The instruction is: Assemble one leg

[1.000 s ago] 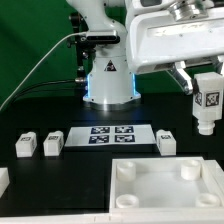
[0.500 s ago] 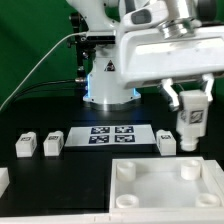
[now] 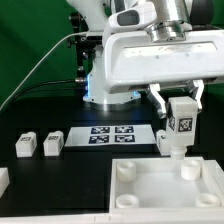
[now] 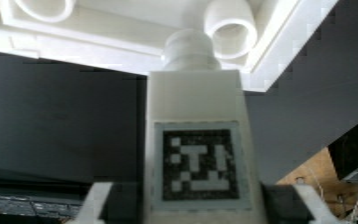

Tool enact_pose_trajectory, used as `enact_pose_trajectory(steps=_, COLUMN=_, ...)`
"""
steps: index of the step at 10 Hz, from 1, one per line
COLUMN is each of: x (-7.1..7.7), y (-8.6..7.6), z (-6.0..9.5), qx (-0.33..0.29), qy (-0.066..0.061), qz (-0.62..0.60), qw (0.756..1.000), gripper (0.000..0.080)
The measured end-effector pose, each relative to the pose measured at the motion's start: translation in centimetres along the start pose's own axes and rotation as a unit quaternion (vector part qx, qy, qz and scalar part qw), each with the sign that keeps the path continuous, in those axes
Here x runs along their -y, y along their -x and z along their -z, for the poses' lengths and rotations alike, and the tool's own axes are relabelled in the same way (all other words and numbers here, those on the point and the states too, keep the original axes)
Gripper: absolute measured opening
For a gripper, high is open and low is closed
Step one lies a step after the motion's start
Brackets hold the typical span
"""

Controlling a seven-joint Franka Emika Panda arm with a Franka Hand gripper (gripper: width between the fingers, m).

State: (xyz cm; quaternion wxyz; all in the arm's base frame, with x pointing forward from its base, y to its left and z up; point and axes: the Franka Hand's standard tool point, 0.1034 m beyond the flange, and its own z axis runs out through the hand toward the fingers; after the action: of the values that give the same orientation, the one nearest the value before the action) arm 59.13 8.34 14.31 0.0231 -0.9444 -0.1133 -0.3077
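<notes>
My gripper (image 3: 178,106) is shut on a leg (image 3: 178,128), a small white post with a blocky tagged end, and holds it upright with the post end down. The leg hangs just above the far right part of the large white panel (image 3: 150,188), near a corner hole (image 3: 188,169). In the wrist view the leg (image 4: 197,110) fills the middle between my fingers (image 4: 108,205), its tip pointing at the panel (image 4: 123,45) beside a round hole (image 4: 234,40). Three more legs lie on the table: two (image 3: 24,146) (image 3: 53,144) at the exterior view's left, one (image 3: 164,142) behind the held leg.
The marker board (image 3: 112,133) lies flat in front of the robot base (image 3: 110,85). A white part (image 3: 3,180) shows at the exterior view's left edge. The table is black.
My gripper has moved toward the exterior view's left and lower with the leg in it, from beyond the panel's right edge to above the panel's far right corner.
</notes>
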Motion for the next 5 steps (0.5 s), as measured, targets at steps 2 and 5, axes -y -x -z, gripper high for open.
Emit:
enact_pose_trajectory(steps=2, x=0.0, y=0.0, z=0.0, qx=0.0, qy=0.0, qz=0.001, qw=1.0, gripper=0.0293)
enact_pose_trajectory(steps=5, x=0.8, y=-2.0, z=-1.8, qx=-0.004, qy=-0.008, qz=0.002, qw=1.0, gripper=0.0293)
